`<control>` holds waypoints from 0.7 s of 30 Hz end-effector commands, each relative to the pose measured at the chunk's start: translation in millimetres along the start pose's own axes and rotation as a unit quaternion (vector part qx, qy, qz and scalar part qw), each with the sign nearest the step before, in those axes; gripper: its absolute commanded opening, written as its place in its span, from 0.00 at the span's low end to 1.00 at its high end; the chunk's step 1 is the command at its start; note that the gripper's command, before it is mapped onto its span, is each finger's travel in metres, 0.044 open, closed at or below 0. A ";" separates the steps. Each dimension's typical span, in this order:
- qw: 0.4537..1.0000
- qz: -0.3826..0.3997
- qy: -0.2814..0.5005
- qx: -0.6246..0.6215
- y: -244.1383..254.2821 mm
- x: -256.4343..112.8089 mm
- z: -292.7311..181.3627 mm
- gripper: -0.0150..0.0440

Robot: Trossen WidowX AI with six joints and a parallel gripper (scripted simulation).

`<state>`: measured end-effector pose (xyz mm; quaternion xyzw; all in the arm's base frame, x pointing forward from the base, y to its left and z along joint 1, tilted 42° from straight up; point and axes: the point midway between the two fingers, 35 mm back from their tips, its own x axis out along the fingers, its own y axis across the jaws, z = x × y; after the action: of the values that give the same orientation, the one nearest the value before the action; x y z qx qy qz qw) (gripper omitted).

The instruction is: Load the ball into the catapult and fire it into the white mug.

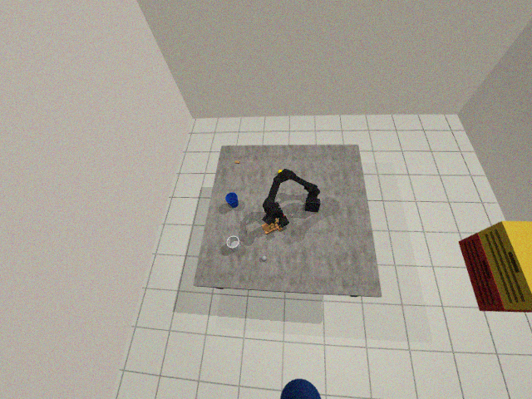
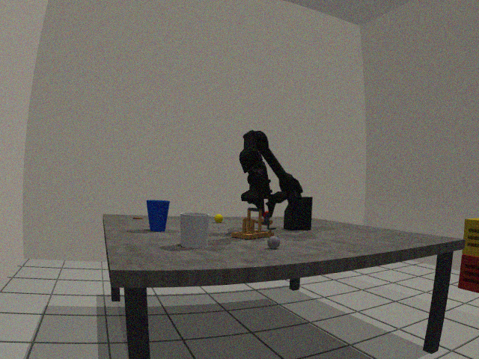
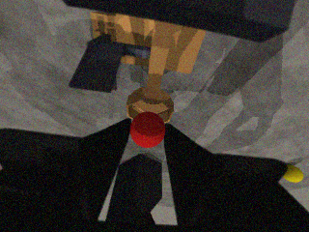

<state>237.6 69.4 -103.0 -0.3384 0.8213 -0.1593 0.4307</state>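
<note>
My gripper (image 1: 283, 217) (image 2: 266, 216) (image 3: 148, 125) is shut on the red ball (image 2: 266, 214) (image 3: 148, 127), which sits between the fingertips. It is low at the arm end of the wooden catapult (image 1: 268, 229) (image 2: 250, 235) (image 3: 191, 48). In the wrist view the ball overlaps the near edge of the catapult's round cup (image 3: 150, 101); whether it touches the cup cannot be told. The white mug (image 1: 227, 243) (image 2: 194, 232) stands upright to the left of the catapult in the top and exterior views. The gripper hides part of the catapult in the top view.
A blue cup (image 1: 232, 199) (image 2: 157, 216) stands beyond the mug. A yellow ball (image 1: 279, 171) (image 2: 218, 218) (image 3: 293, 173) and a small flat orange piece (image 1: 237, 162) (image 2: 138, 218) lie towards the back. A grey ball (image 1: 263, 258) (image 2: 273, 242) lies near the catapult, towards the front.
</note>
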 end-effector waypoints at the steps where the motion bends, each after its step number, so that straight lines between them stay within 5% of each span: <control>1: 1.000 0.000 0.000 0.000 -0.2 -0.8 0.1 0.65; 9: 0.999 0.003 -0.028 -0.022 1.5 -101.5 -39.8 1.00; 14: 0.999 0.003 -0.040 -0.023 4.4 -91.4 -26.1 1.00; 21: 0.987 0.034 -0.154 -0.022 20.5 -119.3 36.9 1.00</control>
<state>279.1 150.7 -55.5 -0.3445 0.7864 -0.0968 0.5036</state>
